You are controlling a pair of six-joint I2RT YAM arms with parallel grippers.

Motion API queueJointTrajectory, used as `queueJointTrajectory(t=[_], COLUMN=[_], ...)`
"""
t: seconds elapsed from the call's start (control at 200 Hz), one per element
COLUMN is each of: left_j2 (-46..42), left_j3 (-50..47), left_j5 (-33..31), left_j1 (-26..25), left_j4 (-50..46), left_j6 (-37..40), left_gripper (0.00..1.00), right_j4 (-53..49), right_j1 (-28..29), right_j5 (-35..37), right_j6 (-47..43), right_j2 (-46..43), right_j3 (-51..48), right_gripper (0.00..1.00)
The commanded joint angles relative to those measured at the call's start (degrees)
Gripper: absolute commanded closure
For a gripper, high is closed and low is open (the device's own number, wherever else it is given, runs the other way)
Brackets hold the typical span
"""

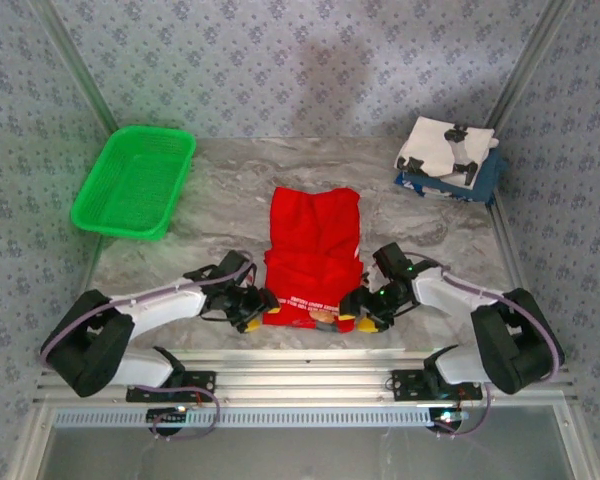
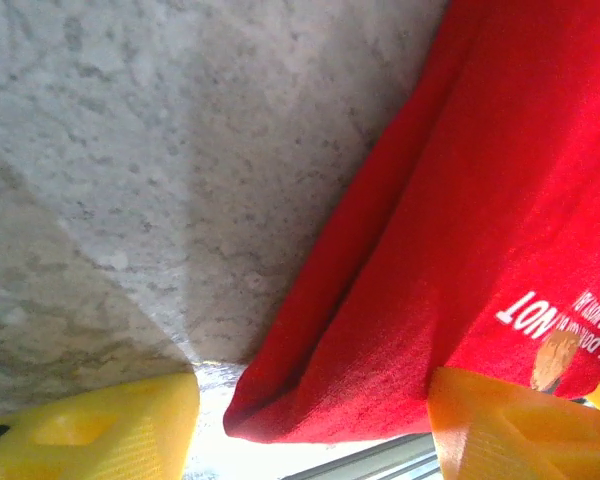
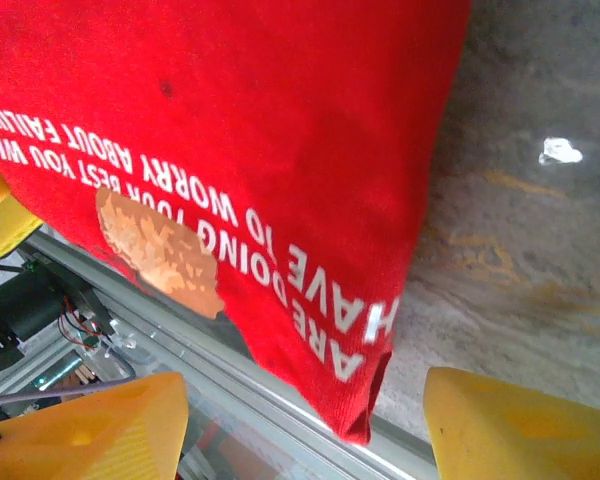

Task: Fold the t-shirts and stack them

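Observation:
The red t-shirt [image 1: 313,240] lies folded lengthwise in the middle of the table, its printed near end at the front edge. My left gripper [image 1: 252,308] sits at its near left corner. In the left wrist view the red cloth [image 2: 460,200] lies between the open yellow fingers [image 2: 90,430], which do not pinch it. My right gripper [image 1: 363,308] is at the near right corner. There the shirt's lettered hem [image 3: 360,340] hangs loose between the open fingers [image 3: 520,420]. A white t-shirt [image 1: 442,143] rests folded on a navy one [image 1: 488,178] at the back right.
A green mesh basket [image 1: 120,230] stands at the back left. The marble tabletop [image 1: 230,190] lies bare between the basket and the red shirt. An aluminium rail [image 1: 300,365] runs along the table's near edge, just under the shirt's hem.

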Motion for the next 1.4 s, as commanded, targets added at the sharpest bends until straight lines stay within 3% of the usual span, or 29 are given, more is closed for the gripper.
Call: queueJointTrajectory(t=[0.0, 0.195, 0.38, 0.535, 0.725, 0.924, 1.079, 1.394], left_j2=[2.9, 5.5, 8.4, 7.8, 3.1, 1.4, 3.1, 11.9], left_j3=[1.2, 3.5, 7.7, 9.4, 13.1, 20.8, 27.0, 42.5], left_j5=[0.7, 0.0, -0.6, -1.6, -5.4, -7.9, -7.1, -1.2], left_j1=[-1.6, -2.0, -2.2, -2.1, -2.0, -1.1, 2.7, 9.8], left_j4=[5.5, 7.3, 5.5, 1.5, -8.6, -15.3, -17.1, -18.5], left_j6=[-2.6, -1.9, 0.5, 2.2, 6.0, 9.6, 12.8, 18.8], left_gripper=[0.39, 0.5, 0.68, 0.85, 0.97, 0.99, 0.99, 0.99], right_j4=[3.3, 6.0, 4.7, 2.1, -2.8, -8.8, -12.2, -20.3], right_j1=[1.0, 2.9, 4.4, 4.3, 3.3, 1.6, -1.8, -10.5], right_j5=[-0.6, -0.5, -0.6, -0.3, -0.1, -0.4, -0.9, -3.4], right_j6=[1.7, 3.3, 3.1, 2.3, 1.4, 0.5, -0.8, -8.5], right_j2=[2.0, 5.2, 6.8, 7.2, 5.0, 2.6, 3.0, 12.1], right_j3=[0.3, 1.5, 3.3, 4.0, 6.0, 11.9, 18.0, 35.5], right_gripper=[0.35, 0.41, 0.55, 0.79, 0.99, 1.0, 1.0, 1.0])
